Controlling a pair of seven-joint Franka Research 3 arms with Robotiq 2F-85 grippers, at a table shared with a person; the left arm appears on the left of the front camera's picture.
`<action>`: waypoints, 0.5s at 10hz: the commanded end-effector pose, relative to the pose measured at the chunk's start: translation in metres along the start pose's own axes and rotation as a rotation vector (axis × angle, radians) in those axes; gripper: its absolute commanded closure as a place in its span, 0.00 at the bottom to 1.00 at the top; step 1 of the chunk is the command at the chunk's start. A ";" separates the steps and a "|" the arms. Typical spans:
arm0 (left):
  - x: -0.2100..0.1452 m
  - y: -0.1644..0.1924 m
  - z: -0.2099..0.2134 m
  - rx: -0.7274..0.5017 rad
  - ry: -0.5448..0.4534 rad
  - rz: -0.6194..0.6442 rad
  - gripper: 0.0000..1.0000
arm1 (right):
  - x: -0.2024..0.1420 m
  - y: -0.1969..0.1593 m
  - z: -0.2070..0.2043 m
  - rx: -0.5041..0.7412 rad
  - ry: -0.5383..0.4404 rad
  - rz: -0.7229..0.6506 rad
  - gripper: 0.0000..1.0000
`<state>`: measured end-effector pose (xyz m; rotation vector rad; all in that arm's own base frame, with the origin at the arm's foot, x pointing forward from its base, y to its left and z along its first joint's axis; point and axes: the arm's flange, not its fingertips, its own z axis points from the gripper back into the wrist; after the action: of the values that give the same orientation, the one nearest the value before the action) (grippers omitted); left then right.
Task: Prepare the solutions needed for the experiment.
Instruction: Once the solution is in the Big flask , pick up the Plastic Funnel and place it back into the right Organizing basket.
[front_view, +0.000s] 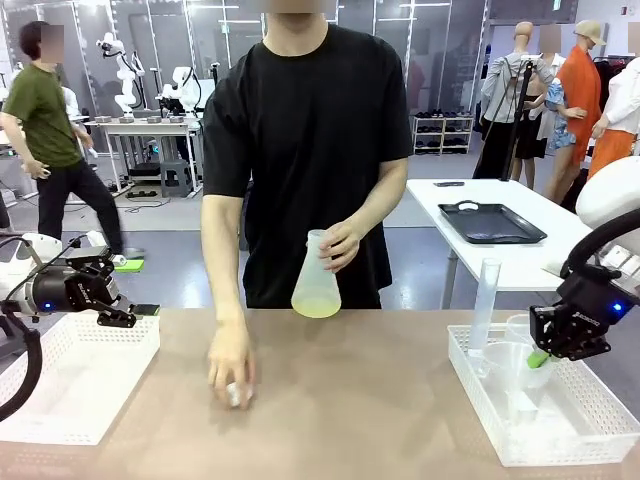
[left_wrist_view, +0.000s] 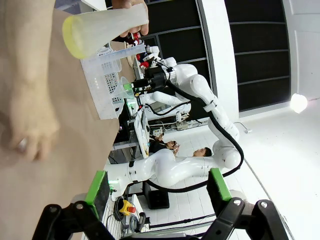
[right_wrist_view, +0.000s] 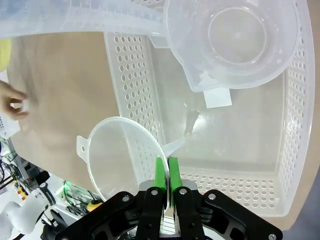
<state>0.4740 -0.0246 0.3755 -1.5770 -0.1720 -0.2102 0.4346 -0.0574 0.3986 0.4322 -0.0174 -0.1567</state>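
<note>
Above the table's far middle, in one hand: one flask, the solutions pooled at its bottom; other hand down on open tabletop between two baskets. Over left basket far edge, left gripper spread wide. Inside right basket, right gripper pressed together, pinching one funnel by the rim, beside one beaker.

a brown desk stands in front on a grey floor. behind it to the right, a white side table carries a black tray. farther back, a low shoe rack stands before dark glass-panelled walls.
</note>
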 end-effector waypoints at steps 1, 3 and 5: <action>0.003 -0.001 -0.002 -0.008 -0.016 -0.003 0.00 | 0.010 0.005 0.000 -0.035 0.021 -0.053 0.94; 0.003 -0.001 -0.002 -0.008 -0.016 -0.003 0.00 | 0.017 0.004 0.003 -0.029 0.016 -0.078 0.74; 0.003 -0.001 -0.002 -0.008 -0.016 -0.003 0.00 | 0.018 0.003 0.005 -0.030 0.011 -0.079 0.54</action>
<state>0.4740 -0.0246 0.3755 -1.5770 -0.1720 -0.2102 0.4499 -0.0597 0.4010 0.4204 -0.0009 -0.2123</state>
